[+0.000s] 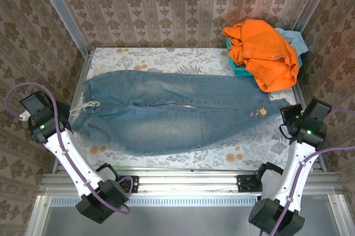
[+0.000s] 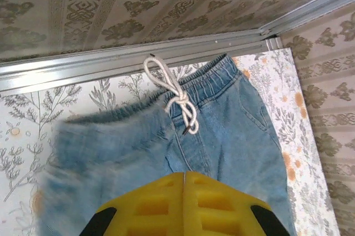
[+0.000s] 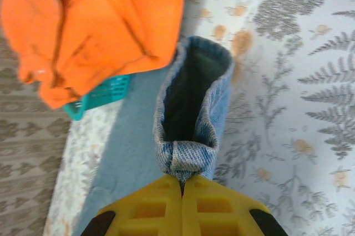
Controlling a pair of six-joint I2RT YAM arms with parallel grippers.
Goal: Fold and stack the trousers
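Trousers (image 1: 166,111) flat on table (image 1: 138,56). Right claw (image 3: 182,181) pinches hem (image 3: 191,155) at right edge. Left claw (image 2: 184,176) closed but empty near waistband (image 2: 216,72), likely fold setup.

Top view: I get flat, even overhead light, moderately bright, no glare. Shadows are soft, just a faint dark rim under the near edge of the jeans (image 1: 166,119). It is sharp throughout, though the corner posts (image 1: 61,10) lean outward toward the frame edges.

Left wrist view: the drawstring (image 2: 175,100) is crisp, but the denim at lower left smears into blur.

Right wrist view: the hem (image 3: 191,108) is in focus. The orange garment (image 3: 94,25) is soft and oversaturated, its folds mostly lost. A bluish-grey band left of the hem is too soft to read. The fern print on the tablecloth (image 3: 310,108) is slightly hazy.
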